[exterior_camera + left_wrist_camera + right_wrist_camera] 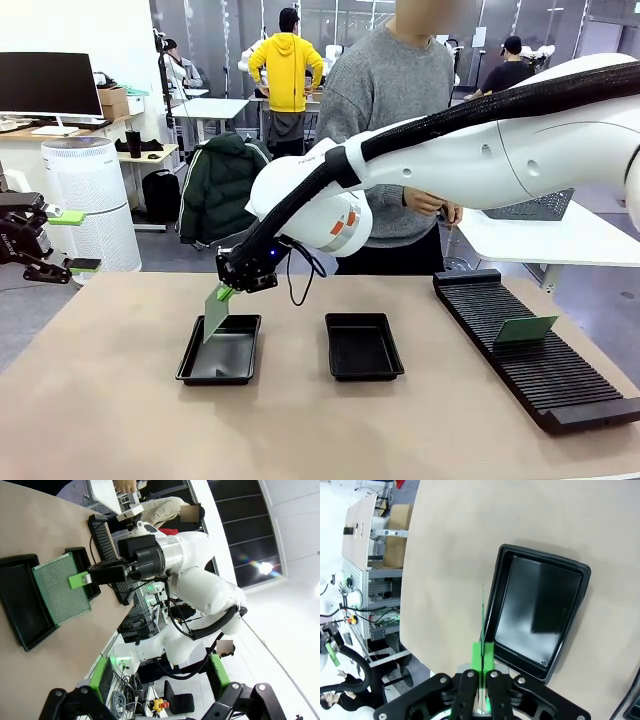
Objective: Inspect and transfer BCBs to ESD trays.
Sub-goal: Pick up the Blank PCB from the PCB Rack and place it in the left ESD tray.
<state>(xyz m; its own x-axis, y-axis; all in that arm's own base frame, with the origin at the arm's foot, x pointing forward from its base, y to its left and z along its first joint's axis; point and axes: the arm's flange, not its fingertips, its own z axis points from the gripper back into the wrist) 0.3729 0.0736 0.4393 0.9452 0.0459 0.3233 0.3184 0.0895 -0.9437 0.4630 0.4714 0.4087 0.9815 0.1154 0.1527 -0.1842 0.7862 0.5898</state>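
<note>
My right gripper (230, 287) reaches across to the left side and is shut on the top edge of a green BCB (215, 312). The board hangs upright over the left ESD tray (222, 358), its lower edge above the tray's left part. In the right wrist view the BCB (482, 611) shows edge-on between the shut fingers (479, 656), beside the black tray (540, 610). The left wrist view shows the speckled BCB (59, 589) above that tray (17, 605). A second ESD tray (364, 346) lies at mid-table. My left gripper (58, 242) stands open at the far left, off the table.
A long black slotted rack (545, 365) lies at the right with another green board (525, 329) standing in it. A person stands at the far edge, hands (432, 205) held near the waist. A white side table (540, 235) is behind the rack.
</note>
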